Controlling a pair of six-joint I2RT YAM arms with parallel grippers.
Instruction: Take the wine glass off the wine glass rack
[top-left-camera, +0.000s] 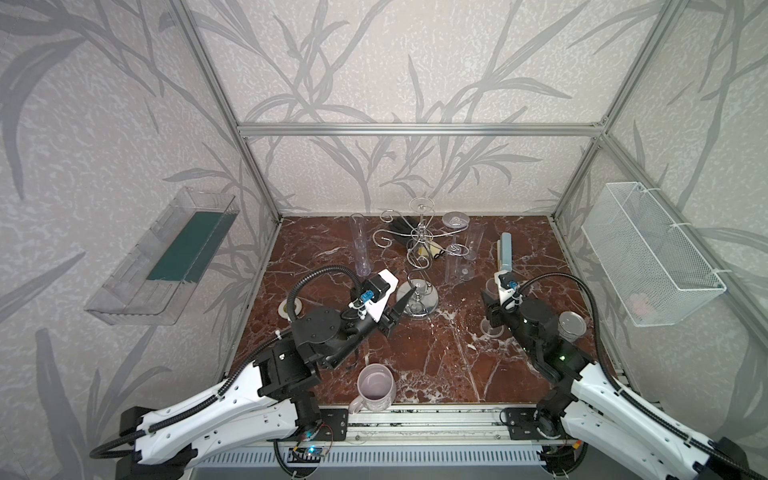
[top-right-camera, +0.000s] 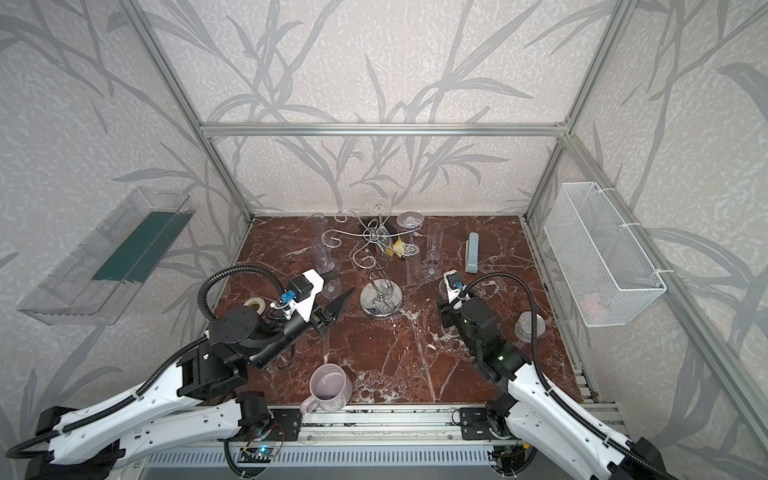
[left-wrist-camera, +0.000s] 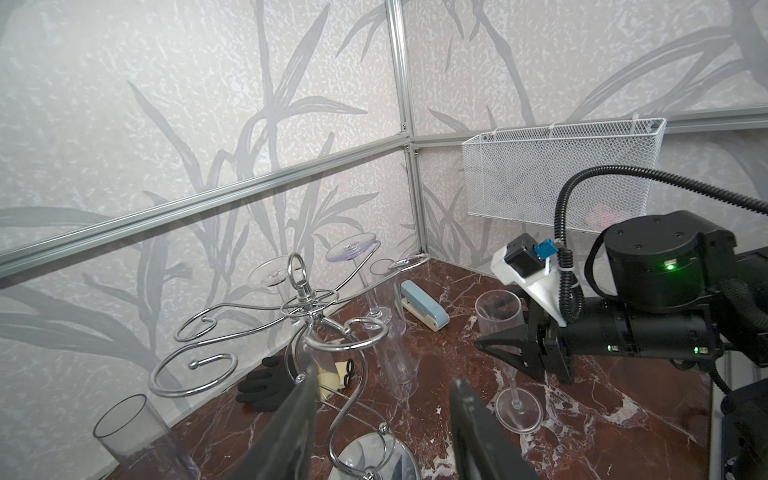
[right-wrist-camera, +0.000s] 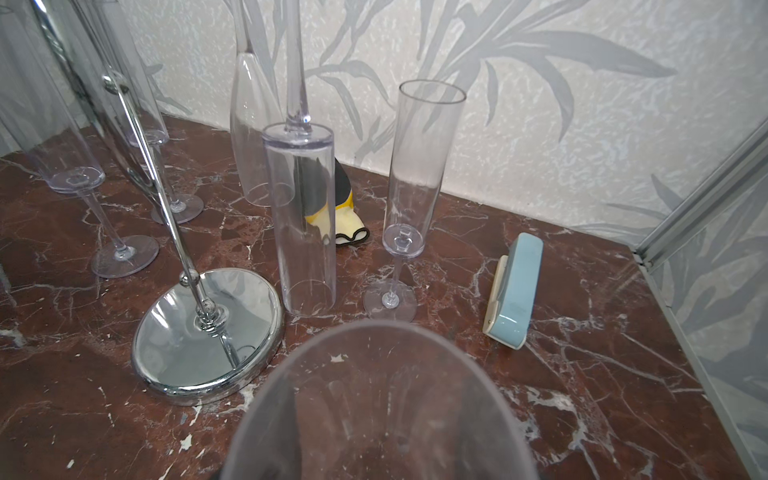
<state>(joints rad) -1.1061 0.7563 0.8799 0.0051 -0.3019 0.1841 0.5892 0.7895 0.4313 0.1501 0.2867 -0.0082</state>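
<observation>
Right wrist view, lower middle of the frame: wine glass (right-wrist-camera: 374, 399) looming large, rim up, clear and thin-walled, marble veins showing through the bowl. Left wrist view, right of centre: same glass upright, straight-sided bowl on a tall slim stem, round foot held clear of the table (left-wrist-camera: 602, 415), right gripper (left-wrist-camera: 492, 334) closed at a middling width across the lower bowl, apparently holding it. Already off the wine glass rack (right-wrist-camera: 183, 345), carried near that rack's mirror-bright round base at lower left of the right wrist frame. Judged as the carrying step, not yet set down. Next: lower it to the table, spread the jaws gently, then draw back level without brushing bowl or stem; light and top-heavy by the look of it, easily tipped. Left gripper (left-wrist-camera: 383, 378) empty, jaws half apart, low in the left wrist frame, pointed toward the rack. Yet to come off, both foot-up: hanging flute (right-wrist-camera: 305, 208) at centre of the right wrist frame, second hanging flute (right-wrist-camera: 253, 133) behind it toward upper left.
</observation>
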